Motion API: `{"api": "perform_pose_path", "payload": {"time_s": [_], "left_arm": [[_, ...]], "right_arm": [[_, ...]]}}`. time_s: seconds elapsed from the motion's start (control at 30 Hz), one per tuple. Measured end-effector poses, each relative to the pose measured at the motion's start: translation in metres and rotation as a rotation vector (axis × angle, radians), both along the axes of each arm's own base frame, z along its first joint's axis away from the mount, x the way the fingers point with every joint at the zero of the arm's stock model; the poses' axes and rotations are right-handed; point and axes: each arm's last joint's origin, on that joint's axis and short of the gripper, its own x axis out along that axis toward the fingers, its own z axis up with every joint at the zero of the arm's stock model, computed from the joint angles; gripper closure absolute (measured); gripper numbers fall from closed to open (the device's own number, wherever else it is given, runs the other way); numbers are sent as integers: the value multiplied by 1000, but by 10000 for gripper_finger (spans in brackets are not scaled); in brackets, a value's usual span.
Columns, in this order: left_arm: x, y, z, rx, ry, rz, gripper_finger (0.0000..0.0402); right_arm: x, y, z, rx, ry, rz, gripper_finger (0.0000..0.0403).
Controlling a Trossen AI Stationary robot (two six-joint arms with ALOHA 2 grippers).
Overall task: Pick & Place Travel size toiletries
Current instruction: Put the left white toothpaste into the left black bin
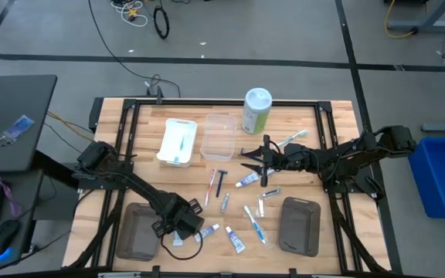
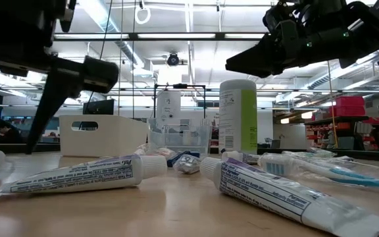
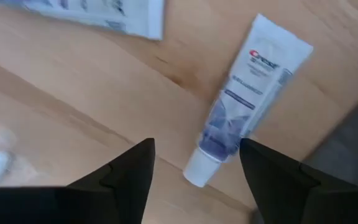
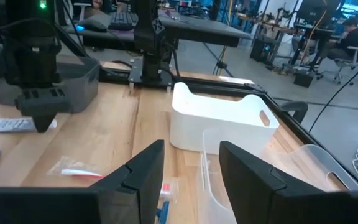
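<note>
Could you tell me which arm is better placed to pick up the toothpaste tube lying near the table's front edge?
The left: its open claw hovers directly over that toothpaste tube, fingers either side of the cap. The right claw is open mid-table by the clear tray.

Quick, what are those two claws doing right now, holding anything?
Left gripper: open, empty, hovering over a toothpaste tube.
Right gripper: open, empty, raised near the clear tray.

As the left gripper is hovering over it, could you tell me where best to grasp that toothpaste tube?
Probably across the toothpaste tube at its rounder body near the white cap, from straight above: it lies flat on the table, its tail flattens out, and the left gripper is open above the cap end.
</note>
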Motion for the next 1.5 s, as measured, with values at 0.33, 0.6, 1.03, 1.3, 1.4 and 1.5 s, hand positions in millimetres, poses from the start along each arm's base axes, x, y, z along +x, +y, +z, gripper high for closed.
{"api": "perform_pose_path", "payload": {"time_s": [0.33, 0.6, 1.03, 1.3, 1.4, 1.5], "left_arm": [[3, -5, -17, -21, 55, 9, 165], [6, -5, -19, -7, 27, 27, 203], [9, -12, -18, -27, -13, 256, 266], [20, -12, 5, -18, -8, 435, 321], [24, -13, 15, 16, -34, 413, 320], [21, -11, 25, 71, 4, 436, 302]], "right_arm": [[0, 0, 0, 0, 3, 0, 239], [0, 0, 1, 1, -9, 0, 239], [0, 0, 3, 11, -26, -1, 240], [0, 0, 3, 30, -28, -4, 236], [0, 0, 3, 30, -28, -4, 236], [0, 1, 3, 31, -28, -2, 237]]}}
